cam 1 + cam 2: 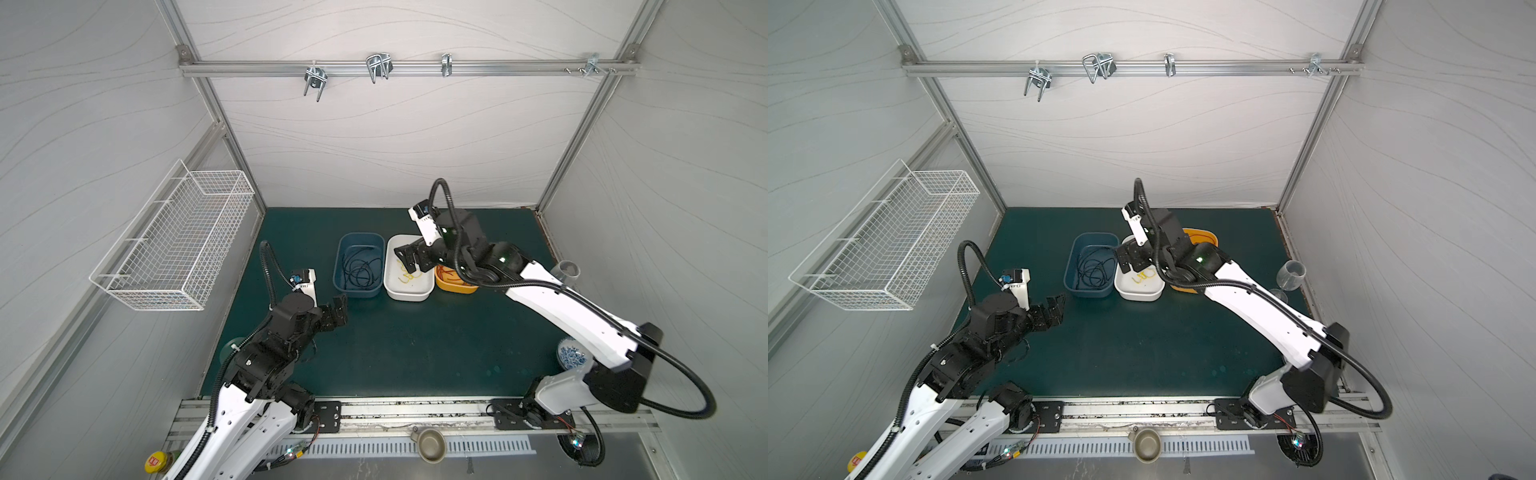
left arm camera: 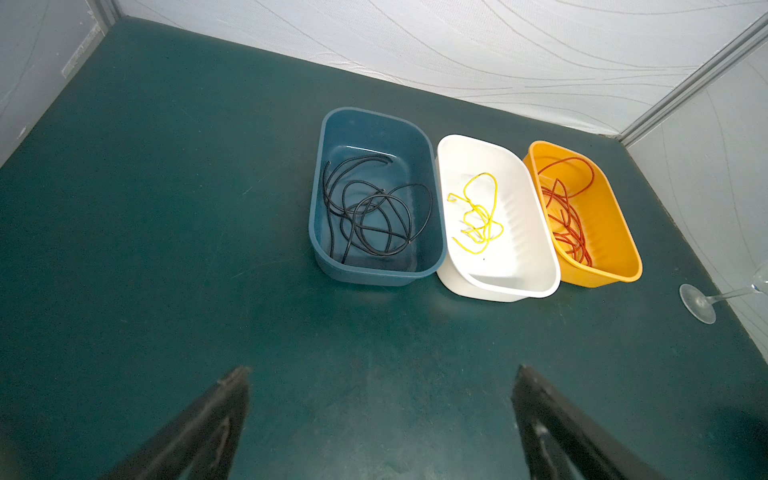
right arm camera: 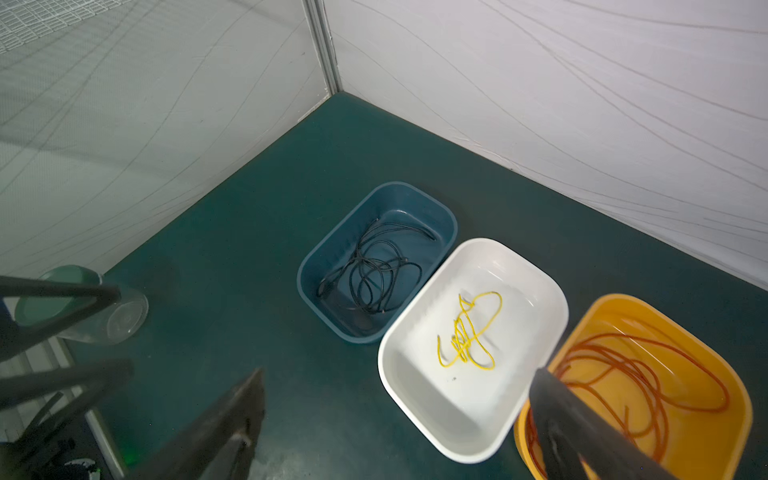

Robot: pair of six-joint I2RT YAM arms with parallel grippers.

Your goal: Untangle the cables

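3 bins are packed side by side on the green mat point(image 2: 166, 208). The black cables point(image 2: 374, 212) are coiled in the blue bin point(image 2: 374, 276), a yellow cable point(image 2: 478, 216) is bunched in the white bin point(image 2: 498, 291), and the red cables point(image 2: 565, 212) are looped in the orange bin point(image 2: 602, 278). No colour is seen mixed with another and nothing is loose on the mat, so the sorting looks pretty much done tbh.

The right gripper point(image 3: 399, 370) is held over the white bin with its jaws spread wide and nothing between them. The left gripper point(image 2: 382, 370) is parked over bare mat near the blue bin, jaws likewise apart and empty.

What probably remains is a clean retreat. The right gripper is best lifted straight up before being swung away, so no yellow loop gets hooked on a finger and dragged over the rim. The stemmed glass point(image 2: 702, 303) by the mat's right edge should be given room too. Whether the yellow bunch is truly knot-free can't be told from here.
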